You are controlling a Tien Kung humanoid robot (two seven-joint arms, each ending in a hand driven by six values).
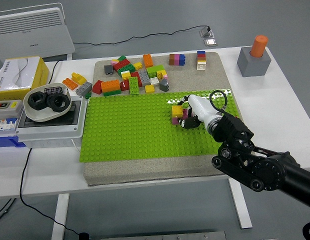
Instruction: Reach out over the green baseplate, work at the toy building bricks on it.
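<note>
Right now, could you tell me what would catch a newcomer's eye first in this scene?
Probably the bright green baseplate across the table's middle, where the robot's right hand meets a small cluster of yellow and purple bricks near its right end. Behind it sits a colourful heap of loose bricks, and an orange peg in a grey block stands far right.

Glossy studded plastic green baseplate [130, 130] sits on a rough, matt beige mat [145, 170]; the plastic bricks [130, 77] shine; the table [275, 100] is smooth white.

The white desk [275, 95] carries a grey mat [195, 70], a yellow box [17, 75], a grey electrical box [40, 131] and a grey block [254, 63].
</note>
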